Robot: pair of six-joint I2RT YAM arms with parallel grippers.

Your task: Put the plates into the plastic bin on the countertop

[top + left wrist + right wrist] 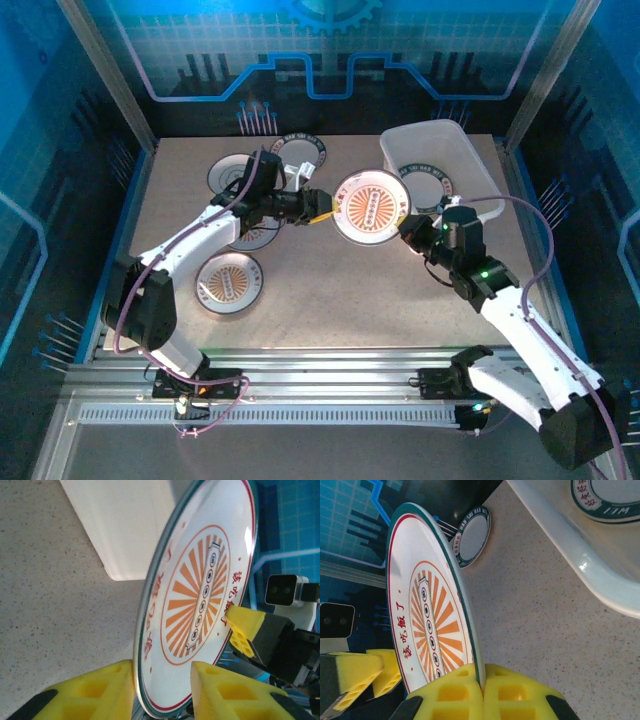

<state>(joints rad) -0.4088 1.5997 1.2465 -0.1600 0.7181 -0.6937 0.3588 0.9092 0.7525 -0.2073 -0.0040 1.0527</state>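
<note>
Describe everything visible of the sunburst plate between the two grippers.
The sunburst plate is round, glossy white, ceramic-looking, with an orange ray centre around a strip of circles, red characters, a red ring and a dark green rim. It looks held off the countertop beside the plastic bin. The right gripper pinches its rim shut; the left gripper straddles the opposite rim, jaws apart.

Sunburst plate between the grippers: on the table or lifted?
Lifted: the plate is clamped at its rim by the right gripper; left gripper straddles the opposite rim with a gap.
</note>
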